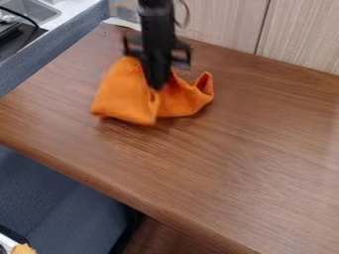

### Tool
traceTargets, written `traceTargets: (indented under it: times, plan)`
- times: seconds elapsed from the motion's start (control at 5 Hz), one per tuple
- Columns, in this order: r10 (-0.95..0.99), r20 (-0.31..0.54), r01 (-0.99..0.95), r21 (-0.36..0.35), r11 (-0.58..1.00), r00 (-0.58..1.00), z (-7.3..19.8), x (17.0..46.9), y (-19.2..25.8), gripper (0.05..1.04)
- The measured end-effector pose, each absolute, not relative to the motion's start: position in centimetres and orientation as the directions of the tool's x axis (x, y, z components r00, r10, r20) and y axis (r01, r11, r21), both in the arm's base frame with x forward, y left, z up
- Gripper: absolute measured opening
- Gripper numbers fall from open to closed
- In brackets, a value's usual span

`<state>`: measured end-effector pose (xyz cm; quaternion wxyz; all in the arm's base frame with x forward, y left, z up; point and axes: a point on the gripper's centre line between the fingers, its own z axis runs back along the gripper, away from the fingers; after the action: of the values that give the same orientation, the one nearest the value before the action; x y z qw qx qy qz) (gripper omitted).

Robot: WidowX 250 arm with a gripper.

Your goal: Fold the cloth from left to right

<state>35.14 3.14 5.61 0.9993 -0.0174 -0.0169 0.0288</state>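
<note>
1. You've got one arm, one gripper [157,85], one cloth [122,96], one table [232,163].
2. Your gripper hangs over the table's upper-left part in the camera view, low over the middle of the cloth, tip against or just above it. Can't tell you how far open the claw is, or whether it has hold of any fabric; it's blurred there.
3. Your cloth: orange, soft, matte. Bunched on the table below the gripper, one broad lobe on the view's left, one smaller lobe on the right ending in two raised points (bit like cat ears). A crease runs down between the lobes.
4. Table: brown wood grain, flat top, rounded front edge.
5. Behind it you have pale panelling [218,25], fine streaky grain, one dark vertical seam.
6. Upper left: one metal sink [31,10], smooth, straight-sided, plus one thin black cable [21,16].
7. Lower left, beneath the table edge: blue-grey surface [49,198], looks like fabric.
</note>
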Motion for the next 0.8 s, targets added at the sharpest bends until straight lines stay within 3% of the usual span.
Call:
traceTargets:
  times: [0.2,0.4,0.8]
  plan:
    - [0.082,0.049,-0.081,-0.02,0.996,0.995,4.2,35.4,2.7,0.098]
    - [0.102,0.03,-0.101,-0.016,0.995,0.994,3.9,35.5,2.8,0.271]
    - [0.143,0.004,-0.143,-0.052,0.988,0.99,4.3,35.1,4.5,0.822]
